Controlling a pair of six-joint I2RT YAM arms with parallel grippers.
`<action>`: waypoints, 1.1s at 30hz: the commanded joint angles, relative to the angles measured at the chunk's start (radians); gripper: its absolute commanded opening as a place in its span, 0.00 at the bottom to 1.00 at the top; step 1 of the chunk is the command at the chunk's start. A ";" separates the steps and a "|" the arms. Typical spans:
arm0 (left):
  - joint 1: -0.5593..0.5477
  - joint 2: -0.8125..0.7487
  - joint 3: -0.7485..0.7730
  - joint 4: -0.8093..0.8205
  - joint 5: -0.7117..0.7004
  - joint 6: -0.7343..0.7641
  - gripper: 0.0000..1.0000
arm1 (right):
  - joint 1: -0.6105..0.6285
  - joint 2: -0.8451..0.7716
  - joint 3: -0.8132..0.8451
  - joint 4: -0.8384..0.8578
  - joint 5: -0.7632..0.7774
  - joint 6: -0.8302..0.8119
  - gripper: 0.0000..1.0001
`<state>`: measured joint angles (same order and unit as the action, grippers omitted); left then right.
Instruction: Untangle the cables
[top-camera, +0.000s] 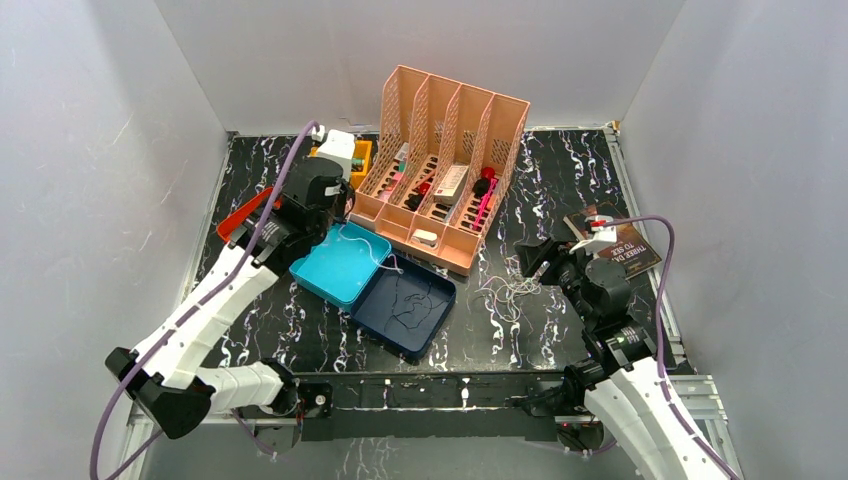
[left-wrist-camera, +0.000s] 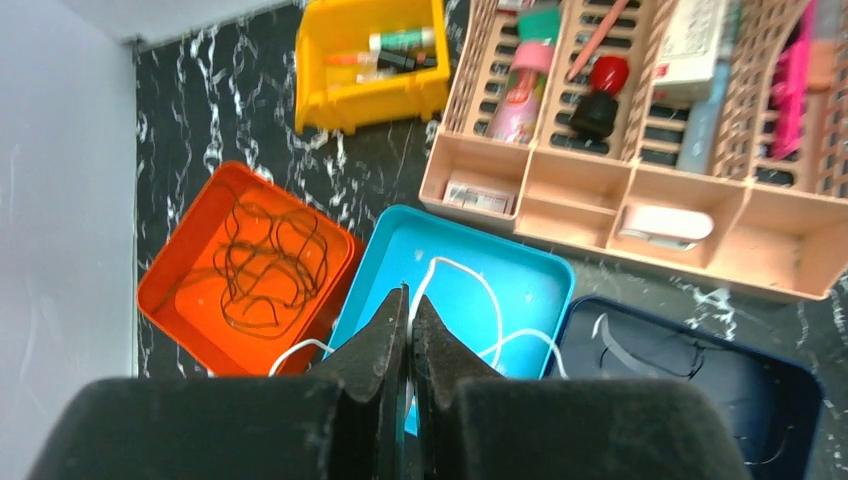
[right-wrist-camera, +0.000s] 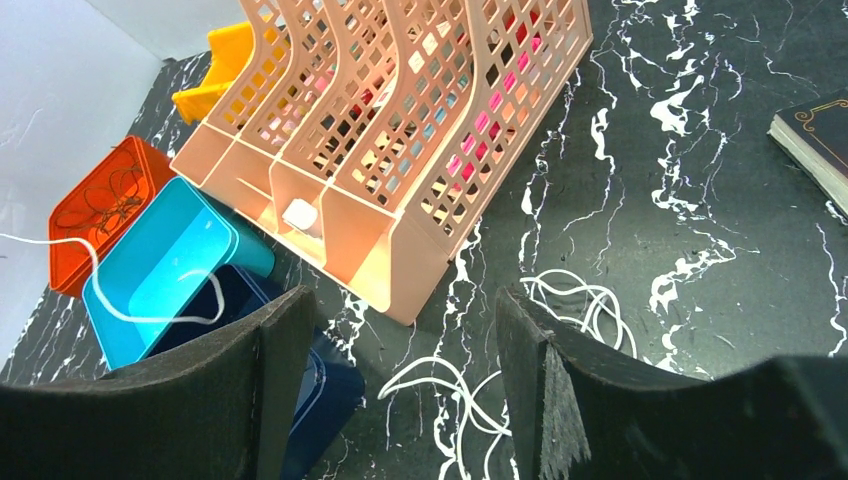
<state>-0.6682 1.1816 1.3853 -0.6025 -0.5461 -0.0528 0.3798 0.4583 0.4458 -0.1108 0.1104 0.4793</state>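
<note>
We see thin, curly brown cables (left-wrist-camera: 262, 268) lying in a loose heap in the orange tray (left-wrist-camera: 172, 290). A few hair-thin black cables (top-camera: 412, 303) lie in the dark blue tray (top-camera: 440, 325). One long white cable (left-wrist-camera: 470, 268) loops over the light blue tray (left-wrist-camera: 535, 300), and the tightly closed left gripper (left-wrist-camera: 408, 300) pinches it. More white cables (right-wrist-camera: 575, 300) lie in a tangle on the table (right-wrist-camera: 700, 150).

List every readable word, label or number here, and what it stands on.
"THREE DA... TO SEE", seemingly: dark rectangular book's cover, partly hidden.
Print on the white box and pink tube in the pink plastic lattice file organizer: too blurred.
</note>
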 joint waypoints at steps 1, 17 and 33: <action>0.079 -0.019 -0.059 0.056 0.073 -0.017 0.00 | -0.002 0.003 0.042 0.069 -0.019 0.001 0.74; 0.153 -0.007 0.106 0.055 0.276 -0.019 0.00 | -0.002 -0.011 0.030 0.059 -0.007 0.002 0.75; 0.157 0.022 0.006 0.086 0.212 0.020 0.00 | -0.002 -0.005 0.019 0.069 -0.012 0.014 0.75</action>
<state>-0.5186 1.2022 1.4586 -0.5316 -0.3225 -0.0406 0.3798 0.4519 0.4458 -0.1024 0.1009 0.4900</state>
